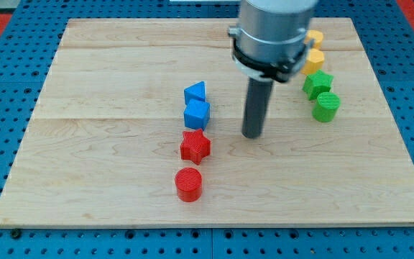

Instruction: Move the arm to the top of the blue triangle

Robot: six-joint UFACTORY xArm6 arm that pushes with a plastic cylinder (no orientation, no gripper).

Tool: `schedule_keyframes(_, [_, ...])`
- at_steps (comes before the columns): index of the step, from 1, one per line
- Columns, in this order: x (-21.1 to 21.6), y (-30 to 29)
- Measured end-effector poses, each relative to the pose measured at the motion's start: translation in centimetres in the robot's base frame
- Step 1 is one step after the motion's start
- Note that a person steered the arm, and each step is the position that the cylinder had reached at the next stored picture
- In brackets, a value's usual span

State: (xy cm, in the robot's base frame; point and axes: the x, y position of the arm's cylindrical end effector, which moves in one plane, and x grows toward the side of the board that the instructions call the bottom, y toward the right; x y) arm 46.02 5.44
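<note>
Red cylinder (188,183) nearest us on the counter (85,165), red star (195,146) behind it, our tip (251,134) right of the blue cube (197,114), blue triangle (195,92) just beyond, no gripper fitted, green blocks (322,95) far right.

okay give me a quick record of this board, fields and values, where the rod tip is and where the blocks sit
tip: my tip rests on the board, to the view's right of the blue blocks, touching none
target: blue triangle, nearest the view's top in the centre column
centre column, top to bottom: blue triangle, blue block, red star, red cylinder
right cluster: two yellow blocks, partly hidden by the arm, green star, green cylinder
</note>
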Motion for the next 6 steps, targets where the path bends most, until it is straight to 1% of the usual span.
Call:
schedule_keyframes(1, [-8.5,-4.6])
schedule_keyframes(2, [-15.3,-8.7])
schedule_keyframes(3, [-15.9,-8.9])
schedule_keyframes(4, [-14.7,-8.9])
schedule_keyframes(5, [-10.2,-7.9])
schedule_keyframes(6, [-7.8,-7.9])
